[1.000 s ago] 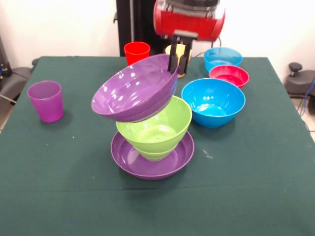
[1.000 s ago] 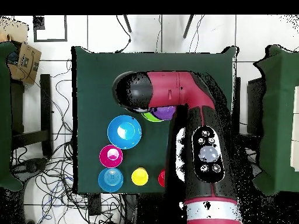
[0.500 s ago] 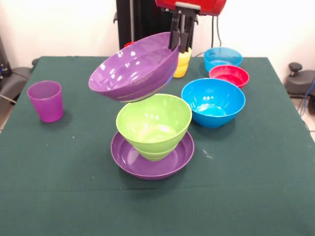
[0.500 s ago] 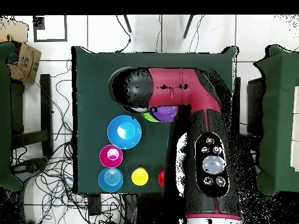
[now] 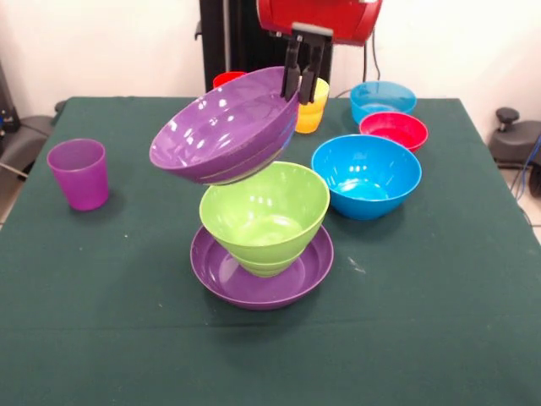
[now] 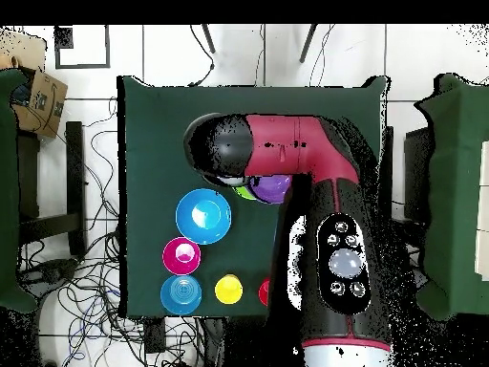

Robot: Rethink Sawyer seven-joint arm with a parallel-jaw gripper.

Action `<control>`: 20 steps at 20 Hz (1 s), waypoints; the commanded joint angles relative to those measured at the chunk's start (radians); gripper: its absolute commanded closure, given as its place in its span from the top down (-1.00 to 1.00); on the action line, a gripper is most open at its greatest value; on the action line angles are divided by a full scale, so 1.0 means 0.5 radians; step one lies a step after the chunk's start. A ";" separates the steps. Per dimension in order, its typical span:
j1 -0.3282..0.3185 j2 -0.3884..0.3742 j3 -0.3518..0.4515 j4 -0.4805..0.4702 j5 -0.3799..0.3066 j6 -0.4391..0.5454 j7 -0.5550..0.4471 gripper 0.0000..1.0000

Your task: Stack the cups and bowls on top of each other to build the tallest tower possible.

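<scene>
Green cloth covers the desk (image 5: 439,338); the tower (image 5: 262,245) stands two bowls high (lime on purple), the claw (image 5: 303,63) pinching another purple bowl (image 5: 224,135) tilted above it, others unstacked.

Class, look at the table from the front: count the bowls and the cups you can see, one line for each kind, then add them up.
Bowls: 6 (purple, lime green, purple, blue, red, light blue)
Cups: 3 (purple, red, yellow)
Total: 9

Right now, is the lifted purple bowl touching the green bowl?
No: the purple bowl hangs tilted from the fingers, clear of the green bowl.
</scene>
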 commanded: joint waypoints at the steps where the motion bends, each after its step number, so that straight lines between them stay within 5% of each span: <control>1: 0.063 0.177 -0.007 0.134 -0.038 -0.236 0.285 -1.00; 11: 0.139 0.181 -0.086 0.301 -0.006 -0.417 0.311 -1.00; 20: 0.167 0.165 -0.088 0.179 0.062 -0.224 0.232 -1.00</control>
